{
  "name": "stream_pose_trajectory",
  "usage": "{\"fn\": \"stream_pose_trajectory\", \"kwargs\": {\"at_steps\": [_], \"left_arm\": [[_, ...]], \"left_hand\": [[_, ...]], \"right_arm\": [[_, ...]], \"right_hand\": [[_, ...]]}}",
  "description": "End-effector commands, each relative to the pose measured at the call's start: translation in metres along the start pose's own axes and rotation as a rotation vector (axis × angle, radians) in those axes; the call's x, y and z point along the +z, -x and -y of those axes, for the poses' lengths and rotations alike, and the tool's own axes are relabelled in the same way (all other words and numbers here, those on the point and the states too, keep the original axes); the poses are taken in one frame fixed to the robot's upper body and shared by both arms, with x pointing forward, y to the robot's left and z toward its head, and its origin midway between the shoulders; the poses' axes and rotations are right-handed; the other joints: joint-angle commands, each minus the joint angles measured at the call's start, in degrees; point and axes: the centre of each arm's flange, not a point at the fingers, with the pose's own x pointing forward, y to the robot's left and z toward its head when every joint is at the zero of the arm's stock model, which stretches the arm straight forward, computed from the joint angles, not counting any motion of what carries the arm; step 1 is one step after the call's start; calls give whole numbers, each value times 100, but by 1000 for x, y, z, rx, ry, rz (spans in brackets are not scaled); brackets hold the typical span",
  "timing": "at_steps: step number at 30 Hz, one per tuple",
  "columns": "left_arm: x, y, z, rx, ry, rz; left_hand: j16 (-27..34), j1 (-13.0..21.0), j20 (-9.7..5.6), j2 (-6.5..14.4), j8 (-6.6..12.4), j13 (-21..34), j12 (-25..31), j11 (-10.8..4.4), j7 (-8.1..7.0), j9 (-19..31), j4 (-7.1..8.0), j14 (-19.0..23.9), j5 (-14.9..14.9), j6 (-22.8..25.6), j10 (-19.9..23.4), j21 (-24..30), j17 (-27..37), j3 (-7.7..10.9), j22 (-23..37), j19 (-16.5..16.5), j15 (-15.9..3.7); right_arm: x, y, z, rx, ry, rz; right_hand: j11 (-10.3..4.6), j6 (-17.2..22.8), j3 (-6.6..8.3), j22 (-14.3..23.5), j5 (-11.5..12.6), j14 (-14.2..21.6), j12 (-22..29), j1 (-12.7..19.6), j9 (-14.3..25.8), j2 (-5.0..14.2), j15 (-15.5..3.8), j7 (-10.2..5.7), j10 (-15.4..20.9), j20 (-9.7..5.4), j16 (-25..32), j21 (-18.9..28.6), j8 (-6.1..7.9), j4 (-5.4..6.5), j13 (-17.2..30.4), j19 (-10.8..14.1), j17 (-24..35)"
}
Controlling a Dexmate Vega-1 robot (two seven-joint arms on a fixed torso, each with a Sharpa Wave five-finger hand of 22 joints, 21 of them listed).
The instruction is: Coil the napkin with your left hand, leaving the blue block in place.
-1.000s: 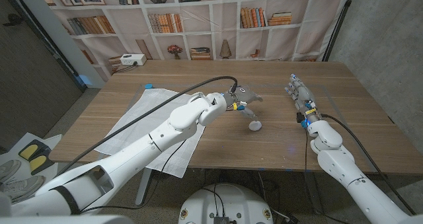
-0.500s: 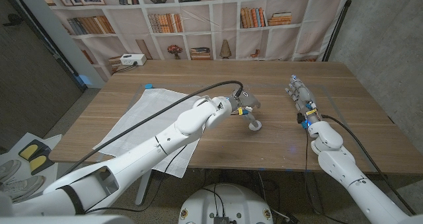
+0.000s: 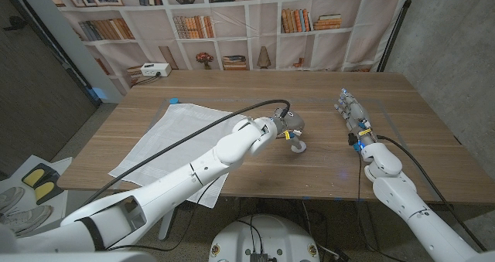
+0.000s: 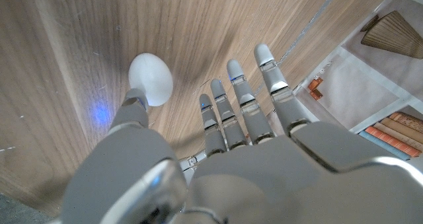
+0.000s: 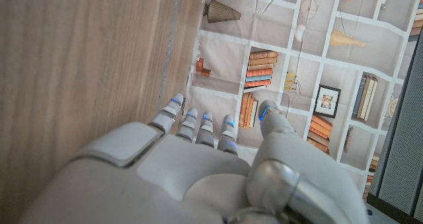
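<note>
- While the napkin lies spread at table left, left hand sits mid-table well right of it, fingers apart, holding nothing.
- Blue block at napkin's far corner.
- Right hand at table right, fingers straight, empty.

wooden table with a napkin spread on it and a small blue block

so the tabletop is brown wood with long grain lines, and the white napkin lies flat on the robot's left half, one corner hanging past the near edge. the blue block sits right at the napkin's far corner, can't tell if it's on the cloth or just beside it. the right hand is up above the wood on the right side, well apart from the napkin, fingers pointing toward the far edge
</note>
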Motion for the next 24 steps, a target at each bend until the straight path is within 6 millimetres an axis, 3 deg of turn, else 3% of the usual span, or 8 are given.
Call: {"fn": "stream_pose_trajectory", "kwargs": {"at_steps": [1,2,9,14,19,24], "left_arm": [[15,-8,3,-21,10,14],[16,-9,3,-23,19,18],[20,-12,2,-15,28,30],[22,-14,2,-31,27,14],[26,-15,2,-75,5,-17],[28,-17,5,-141,-3,-35]], "left_hand": [[31,75,-49,-4,37,32,65,55,21,13,49,103,-18,77,91,66,32,7,16,115,-439],[31,78,-56,-5,32,38,60,2,20,13,51,115,-22,78,73,67,34,6,15,121,-440],[93,180,-108,124,68,90,160,41,68,14,69,325,-49,276,278,101,70,63,11,219,-491],[178,386,-293,227,78,131,229,62,112,13,22,553,-87,411,432,226,107,136,8,545,-536],[208,492,-544,189,3,176,218,103,133,13,10,724,-143,354,401,431,120,128,3,1067,-575],[158,497,-615,109,-117,207,119,168,127,15,31,691,-159,153,144,518,132,81,-13,1306,-555]], "right_arm": [[-4,4,8,-12,-5,-5],[-4,5,9,-14,-5,-5],[-5,6,13,-19,-8,-5],[-7,6,15,-18,-11,-9],[-8,5,16,-16,-14,-13],[-9,4,18,-16,-14,-14]], "right_hand": [[-8,62,14,12,7,29,54,-3,9,-32,11,14,58,26,40,-2,9,28,22,43,23],[-5,62,13,12,7,30,55,-6,9,-33,12,16,65,27,40,-1,8,29,22,44,24],[1,80,3,12,6,65,50,-24,9,-36,28,26,71,54,53,-1,8,35,23,46,27],[2,83,-6,13,3,73,50,-42,9,-40,29,20,85,61,55,-1,4,43,24,45,31],[1,85,-11,13,2,86,50,-52,9,-41,41,20,97,60,59,0,1,46,24,48,33],[57,88,-16,13,2,125,57,-63,9,-37,68,19,138,91,72,5,-5,48,25,63,35]]}}
